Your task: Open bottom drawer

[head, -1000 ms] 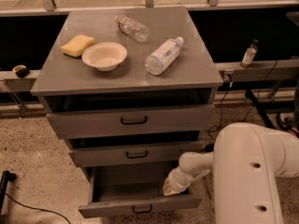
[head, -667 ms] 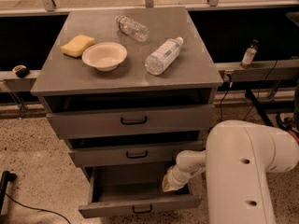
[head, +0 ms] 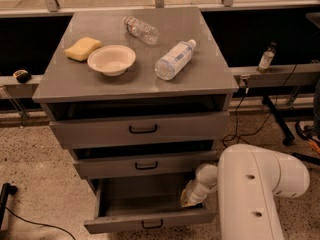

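The bottom drawer (head: 115, 224) sticks out, I think because my tool (head: 190, 198) sits inside by its right wall. Wide or narrow, I cannot tell.

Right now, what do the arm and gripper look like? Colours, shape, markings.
Arm: glossy white, a fat rounded housing with two small dark holes, tapering to a slimmer white wrist. Gripper: tan-yellowish, inside the open bottom drawer at its right end.
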You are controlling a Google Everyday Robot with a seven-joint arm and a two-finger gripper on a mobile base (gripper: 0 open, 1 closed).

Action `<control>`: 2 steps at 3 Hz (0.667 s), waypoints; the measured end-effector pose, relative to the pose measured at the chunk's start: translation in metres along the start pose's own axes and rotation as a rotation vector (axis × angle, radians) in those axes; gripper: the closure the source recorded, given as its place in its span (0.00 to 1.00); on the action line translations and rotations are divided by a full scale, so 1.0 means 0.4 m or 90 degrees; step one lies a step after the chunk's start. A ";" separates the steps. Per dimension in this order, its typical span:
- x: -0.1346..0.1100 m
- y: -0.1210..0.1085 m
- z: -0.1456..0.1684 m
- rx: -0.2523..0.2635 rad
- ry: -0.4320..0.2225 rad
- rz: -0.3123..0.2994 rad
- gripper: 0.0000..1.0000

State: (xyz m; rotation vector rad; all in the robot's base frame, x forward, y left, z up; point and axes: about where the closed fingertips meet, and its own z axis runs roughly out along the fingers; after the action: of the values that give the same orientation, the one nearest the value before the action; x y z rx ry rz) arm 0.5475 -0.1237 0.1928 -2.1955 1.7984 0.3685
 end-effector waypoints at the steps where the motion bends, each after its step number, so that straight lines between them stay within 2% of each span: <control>1: 0.033 0.052 0.024 -0.034 -0.001 0.042 1.00; 2: 0.032 0.057 0.021 -0.037 -0.002 0.046 1.00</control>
State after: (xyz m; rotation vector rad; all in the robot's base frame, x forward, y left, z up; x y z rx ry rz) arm 0.5273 -0.1364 0.1791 -2.1711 1.8911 0.4450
